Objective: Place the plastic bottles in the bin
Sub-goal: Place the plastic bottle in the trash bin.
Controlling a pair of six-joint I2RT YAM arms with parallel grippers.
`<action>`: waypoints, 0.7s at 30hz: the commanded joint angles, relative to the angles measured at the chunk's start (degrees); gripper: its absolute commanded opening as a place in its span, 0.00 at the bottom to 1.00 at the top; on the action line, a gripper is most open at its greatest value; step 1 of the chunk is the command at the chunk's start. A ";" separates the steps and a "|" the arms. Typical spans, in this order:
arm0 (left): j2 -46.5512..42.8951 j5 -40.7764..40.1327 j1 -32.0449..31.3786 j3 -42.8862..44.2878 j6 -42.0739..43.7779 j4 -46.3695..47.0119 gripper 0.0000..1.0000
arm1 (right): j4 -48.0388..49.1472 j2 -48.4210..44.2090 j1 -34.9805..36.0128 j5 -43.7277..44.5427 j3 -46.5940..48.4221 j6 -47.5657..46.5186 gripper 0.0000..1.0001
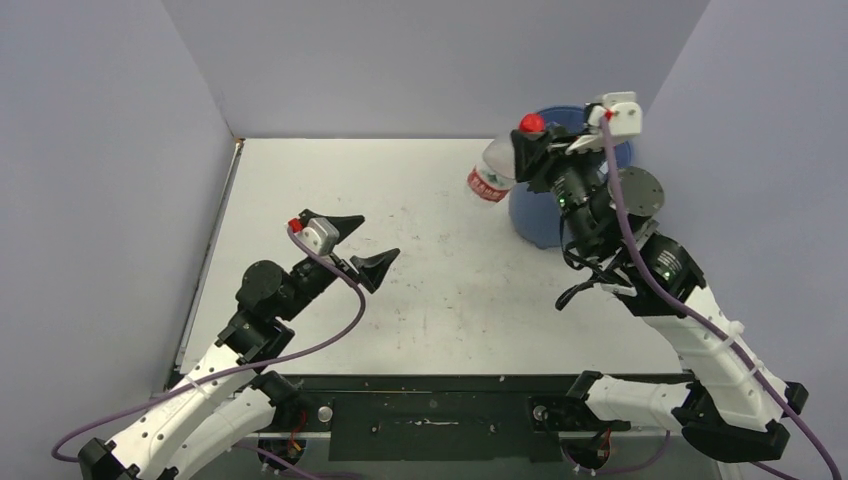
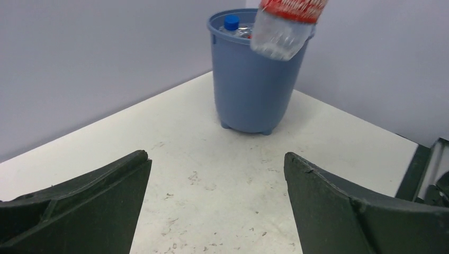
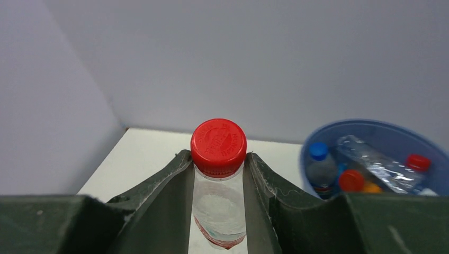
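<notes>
Bottle [image 1: 495, 172] held beside bin [image 1: 535, 222]
Neck is clamped by right gripper [image 3: 218, 165], cap [image 1: 531, 123] up, base tilted down-left; left gripper [image 1: 378, 236] is spread wide.

We see a white table [image 1: 400, 250], its surface scuffed and speckled. On it stands the blue bin [image 1: 530, 222], upright on short feet, near the far right corner.

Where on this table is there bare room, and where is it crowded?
Bare: the middle and far-left of the table, between the left gripper and the bin. Crowded: the far-right corner, where the right gripper holds a bottle by the bottle-filled bin.
</notes>
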 commanded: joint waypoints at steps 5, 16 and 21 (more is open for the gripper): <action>-1.04 -18.46 -0.58 0.71 3.00 -1.45 0.96 | 21.54 -1.61 -2.11 30.15 -2.69 -16.64 0.05; -0.89 -21.13 -0.79 0.36 2.51 -1.46 0.96 | 43.13 5.47 -23.01 21.60 -4.20 -16.01 0.05; -1.18 -21.78 -2.20 -0.05 3.35 -1.34 0.96 | 42.40 9.76 -37.40 8.56 -7.30 0.52 0.05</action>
